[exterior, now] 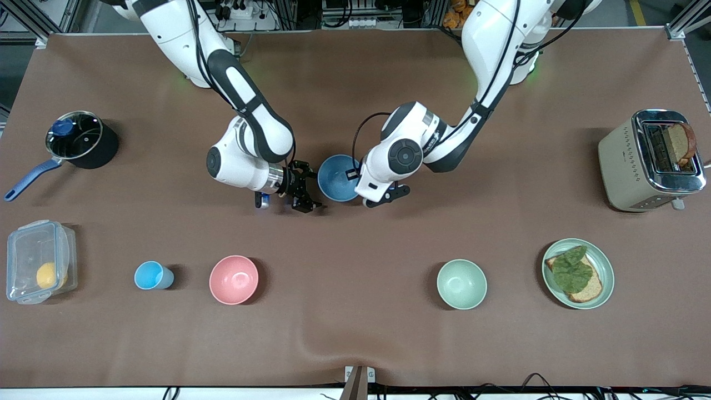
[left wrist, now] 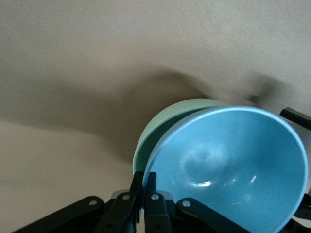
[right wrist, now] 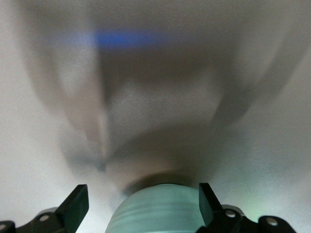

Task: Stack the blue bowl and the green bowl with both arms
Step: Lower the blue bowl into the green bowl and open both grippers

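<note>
The blue bowl (exterior: pixel 336 179) is mid-table, tilted, and my left gripper (exterior: pixel 354 173) is shut on its rim. In the left wrist view the fingers (left wrist: pixel 137 184) pinch the blue bowl's (left wrist: pixel 233 165) rim, and a green bowl (left wrist: pixel 163 121) shows just under and beside it. My right gripper (exterior: pixel 315 190) is open, close beside the blue bowl toward the right arm's end. In the blurred right wrist view the right gripper (right wrist: pixel 141 189) has a green bowl (right wrist: pixel 155 211) between its spread fingers, not touching them. A second green bowl (exterior: pixel 461 284) stands alone nearer the front camera.
A pink bowl (exterior: pixel 234 279), a light-blue cup (exterior: pixel 151 275) and a clear box (exterior: pixel 39 261) stand in the front row. A green plate (exterior: pixel 608 272) holds bread and a leaf. A toaster (exterior: pixel 650 161) and a lidded pot (exterior: pixel 75 139) stand at the table's ends.
</note>
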You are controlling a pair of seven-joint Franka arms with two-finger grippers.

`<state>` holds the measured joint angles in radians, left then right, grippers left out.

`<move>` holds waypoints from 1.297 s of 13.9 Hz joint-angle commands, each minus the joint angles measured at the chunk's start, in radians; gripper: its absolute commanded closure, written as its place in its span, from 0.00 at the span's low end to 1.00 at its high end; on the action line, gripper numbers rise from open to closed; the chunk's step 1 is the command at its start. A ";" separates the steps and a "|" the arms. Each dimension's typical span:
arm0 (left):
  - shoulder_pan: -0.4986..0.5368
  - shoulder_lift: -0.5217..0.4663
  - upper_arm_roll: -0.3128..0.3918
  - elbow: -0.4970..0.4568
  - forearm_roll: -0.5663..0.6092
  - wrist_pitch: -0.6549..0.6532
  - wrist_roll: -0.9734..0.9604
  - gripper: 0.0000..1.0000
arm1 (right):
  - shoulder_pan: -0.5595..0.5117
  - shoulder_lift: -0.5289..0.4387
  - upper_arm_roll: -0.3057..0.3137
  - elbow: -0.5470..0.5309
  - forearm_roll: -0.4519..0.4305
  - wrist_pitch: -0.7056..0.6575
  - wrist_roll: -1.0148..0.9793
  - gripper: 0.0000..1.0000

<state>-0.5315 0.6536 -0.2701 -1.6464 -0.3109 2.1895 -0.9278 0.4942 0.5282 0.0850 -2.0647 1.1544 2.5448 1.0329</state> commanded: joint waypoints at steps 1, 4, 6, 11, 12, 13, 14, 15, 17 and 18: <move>-0.025 0.020 0.011 0.025 0.029 0.001 -0.042 0.93 | 0.004 0.003 0.002 0.011 0.028 0.006 -0.024 0.00; -0.030 0.015 0.011 0.026 0.077 -0.001 -0.057 0.00 | 0.004 0.001 0.002 0.008 0.028 0.006 -0.036 0.00; -0.025 -0.006 0.012 0.028 0.082 -0.007 -0.091 0.00 | 0.004 -0.001 0.002 0.008 0.028 0.006 -0.036 0.00; 0.047 -0.113 0.035 0.030 0.199 -0.072 -0.089 0.00 | -0.020 -0.005 -0.022 -0.008 -0.048 -0.008 -0.135 0.00; 0.073 -0.138 0.037 0.045 0.220 -0.108 -0.088 0.00 | -0.026 -0.007 -0.030 -0.012 -0.076 -0.024 -0.136 0.00; 0.105 -0.144 0.035 0.075 0.245 -0.156 -0.086 0.00 | -0.040 -0.008 -0.034 -0.014 -0.103 -0.041 -0.136 0.00; 0.134 -0.146 0.035 0.130 0.275 -0.227 -0.079 0.00 | -0.055 -0.011 -0.037 -0.014 -0.132 -0.064 -0.137 0.00; 0.162 -0.147 0.035 0.179 0.303 -0.284 -0.077 0.00 | -0.071 -0.013 -0.039 -0.015 -0.160 -0.093 -0.136 0.00; 0.228 -0.150 0.032 0.241 0.311 -0.367 -0.074 0.00 | -0.110 -0.037 -0.056 -0.017 -0.249 -0.185 -0.136 0.00; 0.264 -0.160 0.031 0.247 0.311 -0.378 -0.051 0.00 | -0.134 -0.049 -0.073 -0.017 -0.304 -0.258 -0.134 0.00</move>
<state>-0.3169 0.4945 -0.2288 -1.4401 -0.0222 1.8634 -0.9878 0.4120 0.5231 0.0247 -2.0662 0.9329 2.3903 0.9087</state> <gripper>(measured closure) 0.000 0.000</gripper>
